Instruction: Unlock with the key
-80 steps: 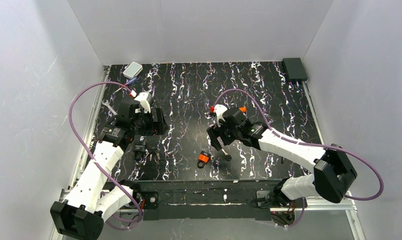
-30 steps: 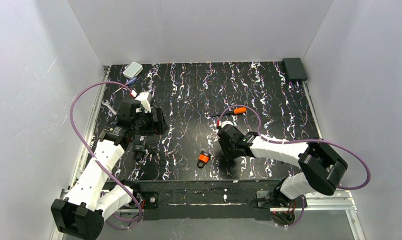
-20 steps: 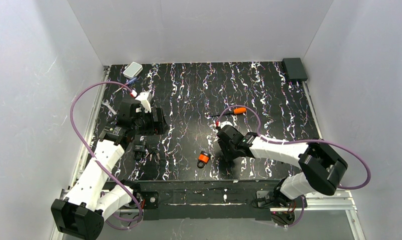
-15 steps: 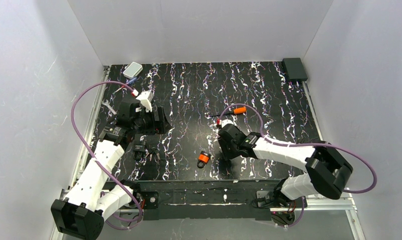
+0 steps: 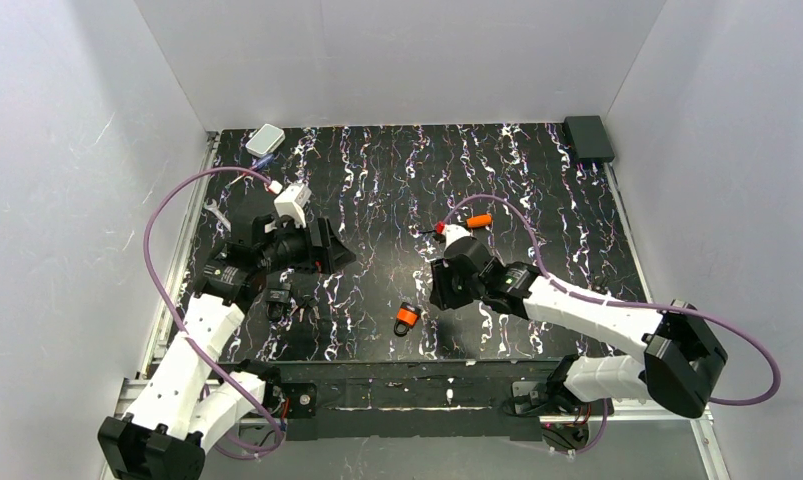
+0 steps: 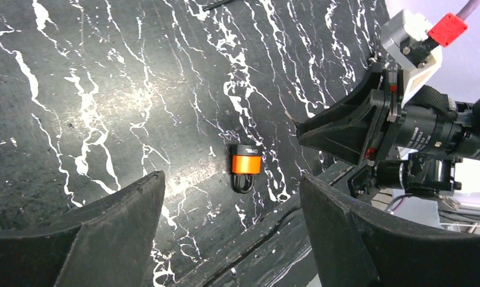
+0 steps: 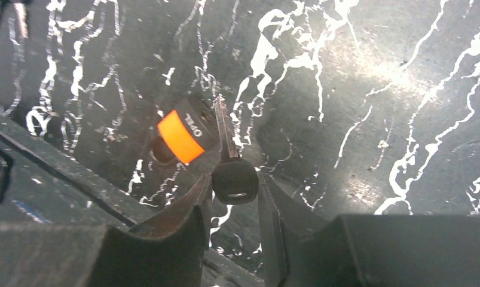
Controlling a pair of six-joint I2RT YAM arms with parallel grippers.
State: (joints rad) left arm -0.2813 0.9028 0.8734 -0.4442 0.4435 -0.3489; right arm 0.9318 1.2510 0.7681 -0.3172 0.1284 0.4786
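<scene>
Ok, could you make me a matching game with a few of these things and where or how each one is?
1 key
2 orange padlock
3 left hand
4 orange-handled screwdriver

A open, holding nothing
B lying farther back on the table
C pinched in the right hand
D lying near the front edge

Pairs: 1-C, 2-D, 3-A, 4-B

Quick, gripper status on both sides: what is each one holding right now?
Left gripper: open, holding nothing.
Right gripper: closed on the key, pinching its black head.
</scene>
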